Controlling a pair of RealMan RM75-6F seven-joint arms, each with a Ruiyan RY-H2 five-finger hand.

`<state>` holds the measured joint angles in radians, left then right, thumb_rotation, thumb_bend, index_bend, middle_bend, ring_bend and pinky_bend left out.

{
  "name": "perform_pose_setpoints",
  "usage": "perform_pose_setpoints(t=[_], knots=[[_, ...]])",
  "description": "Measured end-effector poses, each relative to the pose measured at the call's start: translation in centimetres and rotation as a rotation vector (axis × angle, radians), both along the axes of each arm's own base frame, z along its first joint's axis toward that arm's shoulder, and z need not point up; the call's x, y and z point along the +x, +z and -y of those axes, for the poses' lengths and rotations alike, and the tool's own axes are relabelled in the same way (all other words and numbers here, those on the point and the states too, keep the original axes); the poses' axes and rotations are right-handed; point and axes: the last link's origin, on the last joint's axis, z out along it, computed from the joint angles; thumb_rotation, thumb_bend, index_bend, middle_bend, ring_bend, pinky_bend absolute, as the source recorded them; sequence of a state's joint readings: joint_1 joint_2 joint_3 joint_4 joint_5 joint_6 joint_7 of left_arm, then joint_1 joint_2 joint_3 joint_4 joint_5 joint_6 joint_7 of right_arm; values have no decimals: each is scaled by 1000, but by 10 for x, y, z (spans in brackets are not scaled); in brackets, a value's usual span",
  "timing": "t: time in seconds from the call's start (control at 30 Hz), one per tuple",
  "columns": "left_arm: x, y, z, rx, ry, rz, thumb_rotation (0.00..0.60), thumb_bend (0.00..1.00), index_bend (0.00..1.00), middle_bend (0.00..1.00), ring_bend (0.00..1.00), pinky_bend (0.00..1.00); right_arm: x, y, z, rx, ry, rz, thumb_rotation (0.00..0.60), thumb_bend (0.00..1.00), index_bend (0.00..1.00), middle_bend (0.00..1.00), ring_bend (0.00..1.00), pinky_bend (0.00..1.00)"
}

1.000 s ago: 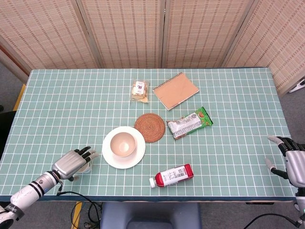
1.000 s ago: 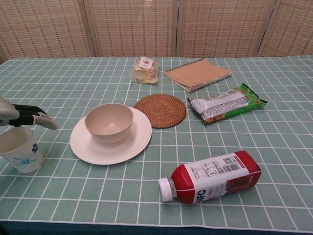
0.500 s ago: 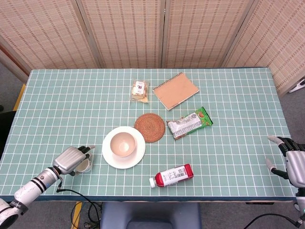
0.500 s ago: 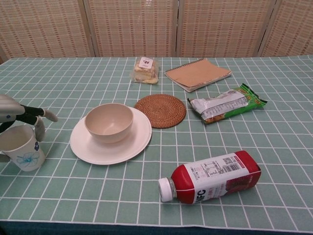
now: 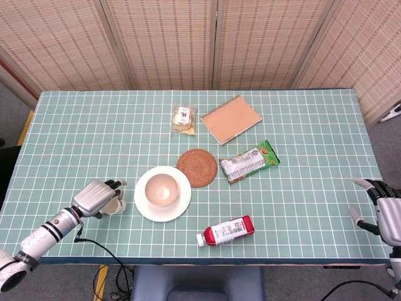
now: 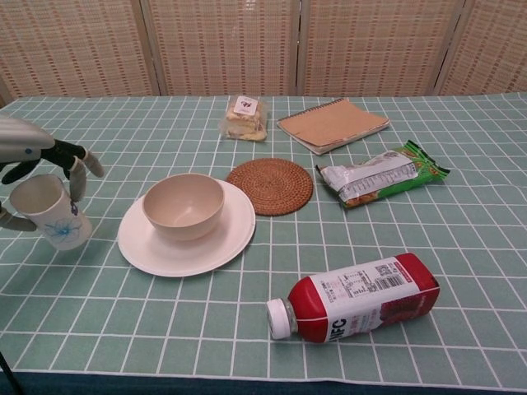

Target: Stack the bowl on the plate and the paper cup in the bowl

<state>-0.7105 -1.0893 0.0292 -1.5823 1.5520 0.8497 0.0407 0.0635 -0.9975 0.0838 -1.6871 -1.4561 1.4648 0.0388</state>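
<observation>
At the table's left, the paper cup (image 6: 49, 212), white with a blue flower print, is held tilted by the left hand (image 6: 37, 156), whose fingers (image 6: 76, 177) are wrapped over the cup's rim from above; whether the cup's base rests on the green checked tablecloth (image 6: 461, 239) cannot be told. Just to the right, the beige bowl (image 6: 183, 205) is seen seated on the white plate (image 6: 212, 248), the cup being near the plate's left edge but apart from it. Behind the plate, touching its far right rim, a round woven coaster (image 6: 271, 186) is laid flat. Further back, a wrapped snack (image 6: 244, 118) and a spiral notebook (image 6: 333, 124) are placed near the table's far side. A green snack packet (image 6: 380, 174) is set to the right of the coaster, and a red-and-white bottle (image 6: 356, 299) is lying on its side at the front edge. At the table's far right edge, in the head view, the right hand (image 5: 383, 214) is shown empty, fingers spread apart.
</observation>
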Motion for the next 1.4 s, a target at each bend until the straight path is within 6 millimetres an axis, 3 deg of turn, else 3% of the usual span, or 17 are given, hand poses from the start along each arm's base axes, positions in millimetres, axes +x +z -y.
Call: perform_pose_setpoints(t=[0.37, 0.77, 1.27, 1.4], knots=[[63, -6, -35, -23, -97, 95, 600, 190, 386, 194, 286, 637, -2, -1, 1, 3, -1, 4, 600, 277, 227, 271, 198, 297], [101, -40, -53, -98, -75, 113, 600, 191, 367, 194, 274, 637, -7, 3, -6, -12, -16, 6, 600, 277, 227, 271, 198, 297], [110, -68, -68, -109, -45, 51, 600, 190, 321, 194, 253, 637, -13, 4, -10, -20, -31, 14, 600, 277, 227, 271, 198, 297], [108, -73, -68, -111, -35, 34, 600, 189, 233, 136, 120, 560, -15, 4, -10, -20, -35, 16, 600, 277, 227, 271, 198, 297]])
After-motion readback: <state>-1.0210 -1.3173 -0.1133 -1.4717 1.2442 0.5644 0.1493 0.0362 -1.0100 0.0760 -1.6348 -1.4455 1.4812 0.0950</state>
